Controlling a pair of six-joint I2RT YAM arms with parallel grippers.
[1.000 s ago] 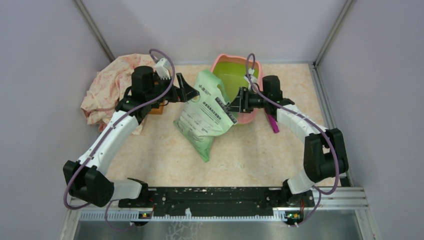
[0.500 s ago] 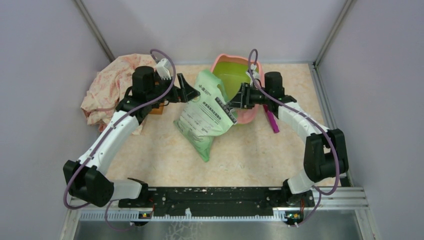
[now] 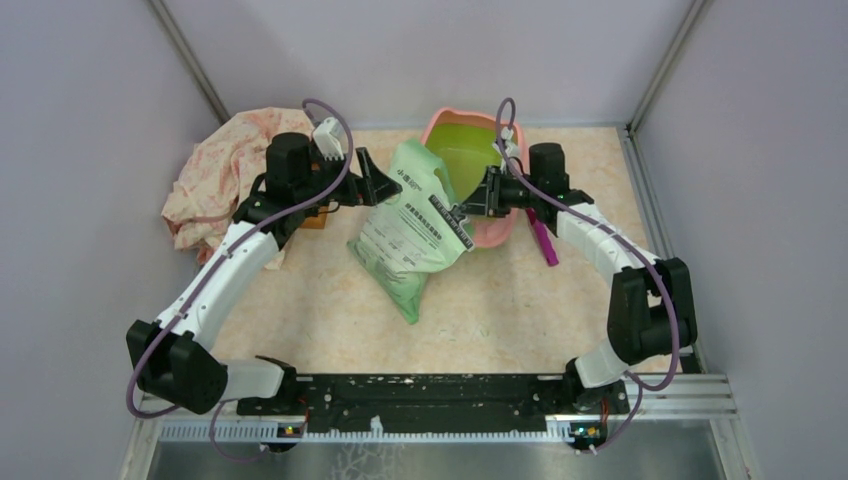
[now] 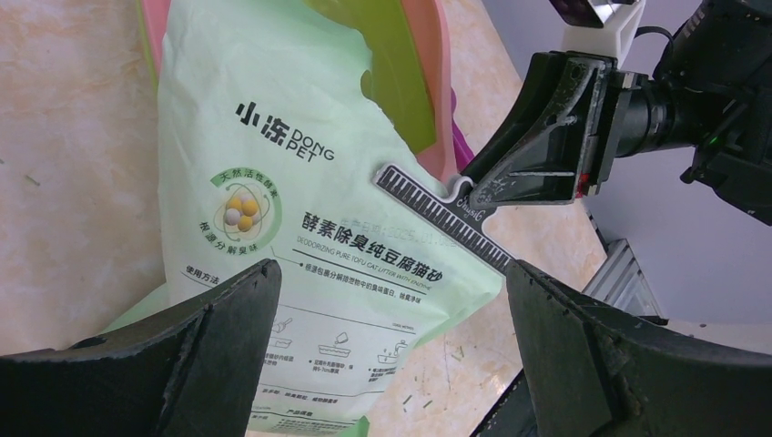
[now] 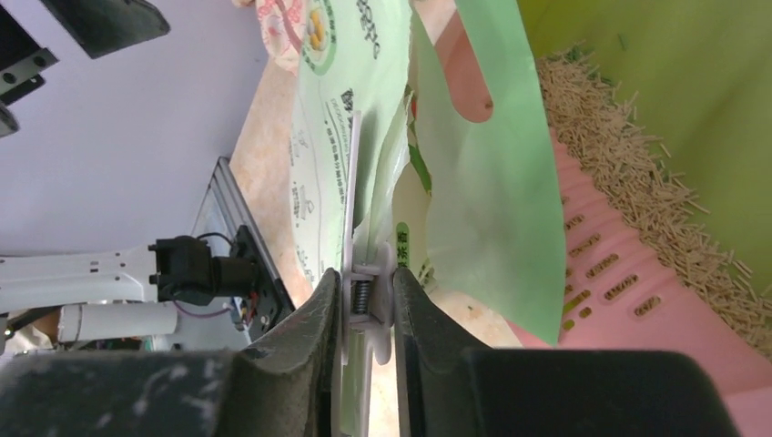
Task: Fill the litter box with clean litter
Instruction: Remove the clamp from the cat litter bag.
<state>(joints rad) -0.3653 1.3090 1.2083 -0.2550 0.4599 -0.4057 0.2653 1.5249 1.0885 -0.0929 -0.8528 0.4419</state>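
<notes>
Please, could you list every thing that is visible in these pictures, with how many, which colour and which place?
litter box: one, pink rim, lime-green inside, back middle of the table
litter: some beige grains, inside the litter box
bag: one, light green, printed, leaning on the litter box's left side
clip: one, black and white, on the bag's upper edge
scoop: one, magenta, right of the litter box
cloth: one, pink-patterned, back left
small orange thing: one, partly hidden under the left arm
table: one, beige marbled
left gripper: black, open, at the bag
right gripper: black, shut on the clip
</notes>
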